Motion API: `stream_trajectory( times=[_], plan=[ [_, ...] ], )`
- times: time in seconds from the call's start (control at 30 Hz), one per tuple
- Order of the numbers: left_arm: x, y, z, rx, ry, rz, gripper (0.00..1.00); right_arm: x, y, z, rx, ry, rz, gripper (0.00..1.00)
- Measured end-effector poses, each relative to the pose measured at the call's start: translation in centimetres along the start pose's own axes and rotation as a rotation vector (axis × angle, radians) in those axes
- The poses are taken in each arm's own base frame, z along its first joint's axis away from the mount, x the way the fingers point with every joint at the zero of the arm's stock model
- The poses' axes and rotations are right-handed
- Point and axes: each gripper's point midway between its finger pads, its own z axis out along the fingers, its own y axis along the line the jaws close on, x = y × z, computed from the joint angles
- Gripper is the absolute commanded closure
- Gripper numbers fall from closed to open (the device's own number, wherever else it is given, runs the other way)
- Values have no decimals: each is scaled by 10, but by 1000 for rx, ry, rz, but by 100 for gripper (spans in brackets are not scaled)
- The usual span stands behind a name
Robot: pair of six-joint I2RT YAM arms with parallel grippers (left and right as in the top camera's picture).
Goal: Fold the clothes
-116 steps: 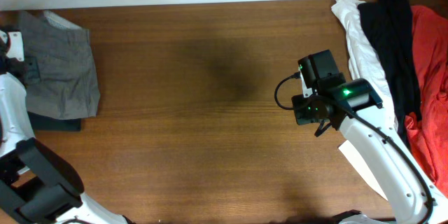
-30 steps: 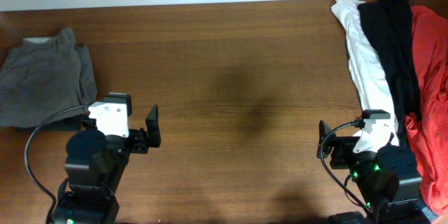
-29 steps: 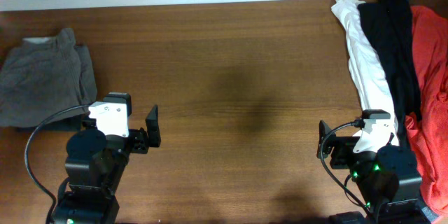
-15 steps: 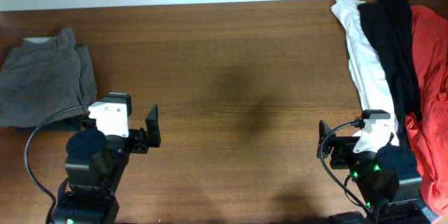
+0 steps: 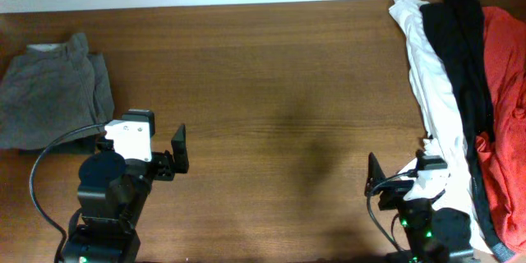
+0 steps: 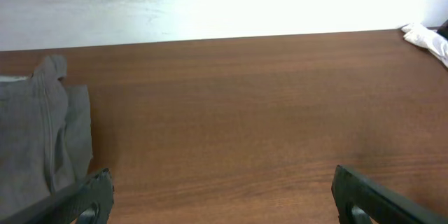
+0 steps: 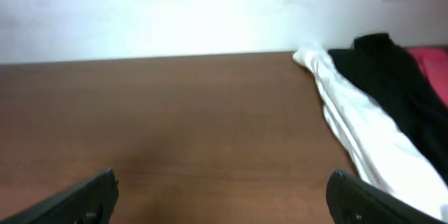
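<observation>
The grey clothes (image 5: 49, 99) lie rumpled at the table's (image 5: 271, 90) far-left corner. The left claw (image 6: 222, 182) and right claw (image 7: 222, 182) hover by the table's near edge, both spread wide apart.

You can pass freely across the middle tabletop (image 5: 271, 90); clothes (image 5: 49, 103) block the left, white garment (image 5: 427, 74), black garment (image 5: 460, 41) and red garment (image 5: 505, 74) the right.

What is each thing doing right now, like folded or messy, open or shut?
grey trousers: folded small, a bit rumpled, nothing touching them
white garment: unfolded, stretched out long
black garment: unfolded, in the same pile
red garment: unfolded, crumpled
left gripper: open, empty
right gripper: open, empty
</observation>
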Motion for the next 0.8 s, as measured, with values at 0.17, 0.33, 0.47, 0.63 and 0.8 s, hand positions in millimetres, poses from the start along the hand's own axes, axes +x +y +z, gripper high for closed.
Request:
stream_trajectory(
  times=[0.17, 0.33, 0.47, 0.63, 0.8],
  plan=[
    [0, 0, 0, 0, 1, 0, 1, 3, 2, 15, -22, -105, -17, 1],
    [0, 0, 0, 0, 1, 0, 1, 9, -5, 27, 4, -179, -76, 1],
    [0, 0, 0, 0, 1, 0, 1, 36, -14, 34, 32, -110, -103, 1],
    [0, 0, 0, 0, 2, 0, 1, 35, -16, 34, 42, -111, -116, 1],
    [0, 0, 0, 0, 2, 0, 1, 35, -16, 34, 41, -111, -118, 1]
  ],
)
